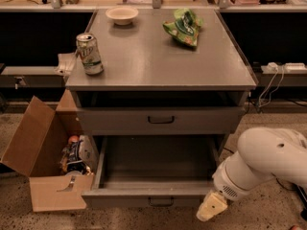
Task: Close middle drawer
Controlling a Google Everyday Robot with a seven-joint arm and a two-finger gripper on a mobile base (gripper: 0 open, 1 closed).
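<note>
Middle drawer [124,198] pulled far out below top drawer [201,120]: grey shallow tray, flat front, small dark handle [160,202]. Gripper [211,210] low, just beside its front right corner; spread or pressed together, can't tell.

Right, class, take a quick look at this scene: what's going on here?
A one-armed robot is working at a grey cabinet. The middle drawer is pulled out and looks empty, while the drawer above is shut. The robot's hand sits low by the open drawer's front right corner; contact cannot be judged. A can, a bowl and a green bag are on top, and an open cardboard box sits beside the cabinet.
</note>
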